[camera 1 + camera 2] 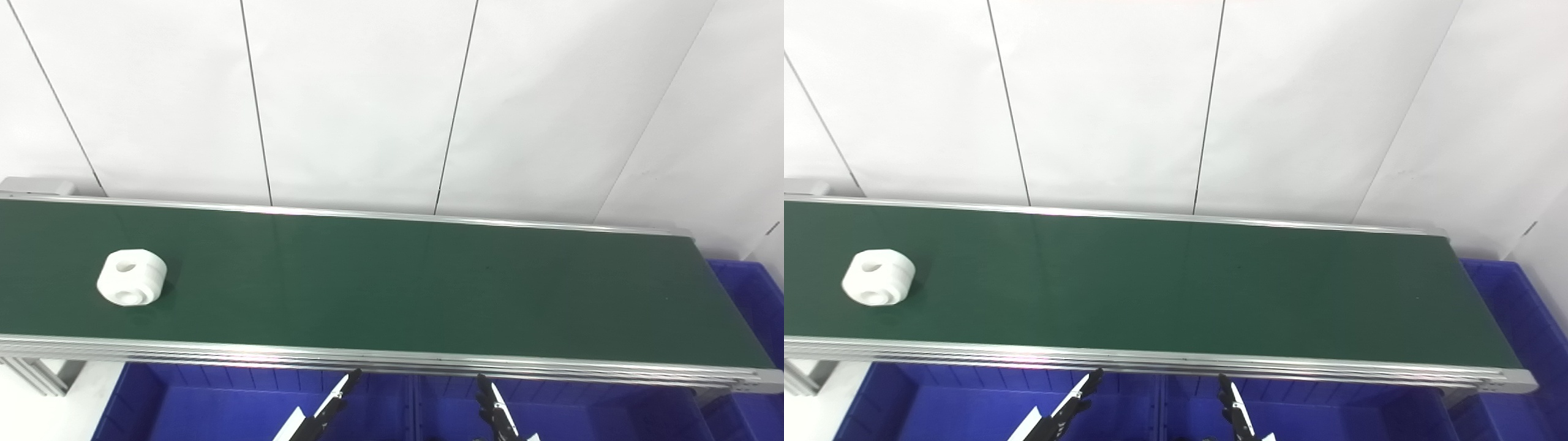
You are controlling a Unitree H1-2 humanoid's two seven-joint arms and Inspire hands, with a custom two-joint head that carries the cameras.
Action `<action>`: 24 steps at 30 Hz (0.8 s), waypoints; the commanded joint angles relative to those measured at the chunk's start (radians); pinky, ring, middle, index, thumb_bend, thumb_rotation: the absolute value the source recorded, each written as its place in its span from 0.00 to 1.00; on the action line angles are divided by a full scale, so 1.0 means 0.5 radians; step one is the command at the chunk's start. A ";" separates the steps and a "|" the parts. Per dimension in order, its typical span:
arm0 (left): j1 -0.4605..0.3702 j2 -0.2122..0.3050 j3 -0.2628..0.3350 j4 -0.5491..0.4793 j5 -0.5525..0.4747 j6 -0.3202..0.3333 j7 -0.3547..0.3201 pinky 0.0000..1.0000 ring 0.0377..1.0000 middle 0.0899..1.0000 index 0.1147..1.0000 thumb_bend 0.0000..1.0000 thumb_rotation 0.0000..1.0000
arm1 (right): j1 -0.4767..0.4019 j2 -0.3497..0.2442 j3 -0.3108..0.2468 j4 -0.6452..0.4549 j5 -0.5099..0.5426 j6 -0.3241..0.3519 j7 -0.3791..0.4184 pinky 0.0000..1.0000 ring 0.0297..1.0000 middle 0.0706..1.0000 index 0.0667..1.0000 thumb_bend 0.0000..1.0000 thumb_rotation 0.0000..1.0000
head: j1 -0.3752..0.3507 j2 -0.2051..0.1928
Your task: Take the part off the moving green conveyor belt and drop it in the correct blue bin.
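A white round part [131, 277] with holes lies on the green conveyor belt [392, 288] near its left end; it also shows in the right eye view [878, 277]. Only the fingertips of my left hand [327, 407] and my right hand [496, 410] show at the bottom edge, below the belt's near rail and over the blue bins. Both are far from the part and hold nothing. The fingers that show are straight, and the rest of each hand is out of view.
Blue bins [245, 404] stand side by side under the belt's near edge, with a divider [413, 407] between two of them. Another blue bin [750, 306] stands past the belt's right end. A white panelled wall rises behind the belt.
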 commanded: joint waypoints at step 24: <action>0.015 -0.095 0.018 -0.290 0.024 0.116 -0.054 1.00 1.00 1.00 1.00 0.69 0.81 | 0.024 -0.001 -0.173 -0.255 0.027 -0.073 0.179 0.95 0.97 0.99 1.00 0.71 0.91 | 0.104 0.439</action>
